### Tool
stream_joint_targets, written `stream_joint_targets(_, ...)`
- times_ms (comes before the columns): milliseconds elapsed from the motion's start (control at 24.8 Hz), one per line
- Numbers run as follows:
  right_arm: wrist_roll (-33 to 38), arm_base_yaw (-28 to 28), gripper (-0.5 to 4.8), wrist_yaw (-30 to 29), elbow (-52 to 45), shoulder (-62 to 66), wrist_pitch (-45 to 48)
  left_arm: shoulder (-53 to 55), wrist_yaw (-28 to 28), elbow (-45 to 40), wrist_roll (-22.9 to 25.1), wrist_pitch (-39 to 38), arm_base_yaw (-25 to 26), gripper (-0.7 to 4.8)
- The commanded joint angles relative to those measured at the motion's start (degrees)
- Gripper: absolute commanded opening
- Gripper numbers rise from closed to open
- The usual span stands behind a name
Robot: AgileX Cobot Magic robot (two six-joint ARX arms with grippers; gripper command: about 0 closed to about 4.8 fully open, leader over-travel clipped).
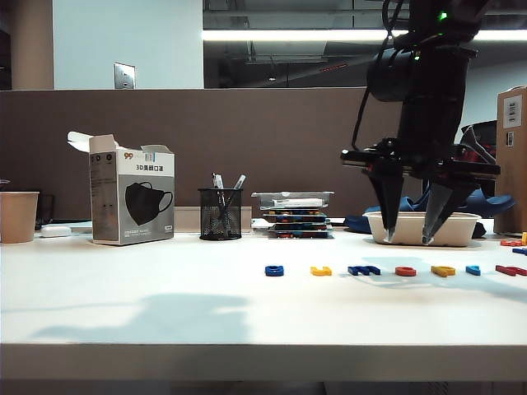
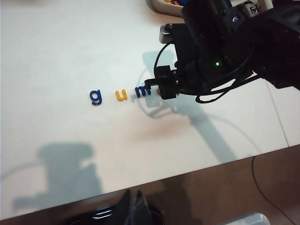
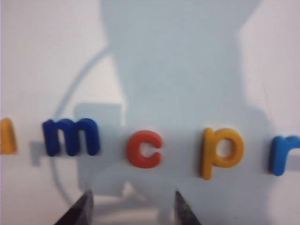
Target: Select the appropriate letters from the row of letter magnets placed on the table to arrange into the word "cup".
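The row of letter magnets (image 1: 387,270) lies on the white table (image 1: 165,304). The right wrist view shows a dark blue m (image 3: 71,136), the red-orange c (image 3: 144,149), the yellow p (image 3: 221,151) and a light blue r (image 3: 283,153). The yellow u (image 2: 121,95) lies between a blue g (image 2: 95,97) and the m (image 2: 141,92). My right gripper (image 1: 409,239) hangs open above the c (image 1: 405,271), holding nothing, and its fingertips (image 3: 84,206) straddle the line to the c. My left gripper (image 2: 133,206) is shut and empty, off the table's front edge.
At the back stand a paper cup (image 1: 18,216), a mask box (image 1: 132,200), a mesh pen holder (image 1: 220,214), stacked trays (image 1: 294,214) and a white bowl (image 1: 424,228). A cardboard box (image 1: 512,156) is at the far right. A dark red letter (image 1: 510,270) ends the row.
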Motion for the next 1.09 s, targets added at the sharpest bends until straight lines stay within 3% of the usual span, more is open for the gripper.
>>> stream_joint_targets(40,0.44,0.04,2.17,1.14,-0.46,0.11,1.6,-0.15,-0.5,0.13,0.26,0.37,-0.02,-0.05)
stream_joint_targets(1087,1.05,0.81,2.16,2.6,-0.46,4.66,5.25,-0.15,-0.5,0.13,0.26,0.37,-0.02,-0.05)
